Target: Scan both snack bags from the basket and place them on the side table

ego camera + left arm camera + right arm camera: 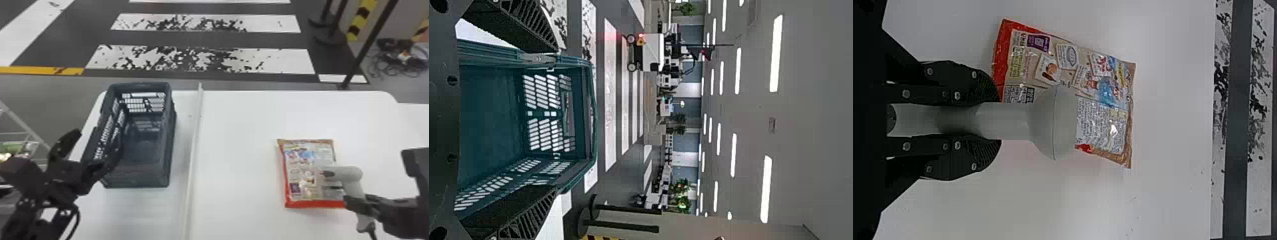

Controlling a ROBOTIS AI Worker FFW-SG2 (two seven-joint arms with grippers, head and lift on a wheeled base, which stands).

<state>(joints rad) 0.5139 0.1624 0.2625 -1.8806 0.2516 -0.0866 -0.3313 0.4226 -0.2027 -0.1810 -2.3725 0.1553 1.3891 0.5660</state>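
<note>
A white tabletop (236, 127) spreads across the head view, crossed by a thin, pale raised strip (192, 140) that runs from the near side to the far side.

To the left of the strip stands an open, dark blue-grey plastic basket (145, 175) with slotted walls. The left gripper (87, 154) is at the basket's left side, toward its near end. Its black fingers are spread apart, and in the left wrist view the basket shows in the space between them. Whether they touch it, I cannot tell.

To the right of the strip, a snack bag (306, 172) lies flat on the tabletop. It is a shiny packet with a red edge, a tan end and small printed pictures and text on the side facing up. The right gripper (357, 204) is at the bag's right, its fingers clamped on the neck of a smooth, light grey handheld scanner (348, 175). The scanner's rounded head is over part of the bag; whether the two touch is unclear.

Beyond the tabletop, the dark floor (63, 41) carries broad white stripes, scuffed in places, and a yellow line at the left. A wire rack (24, 132) stands at the left edge, and loose black cables (383, 65) lie at the far right.
</note>
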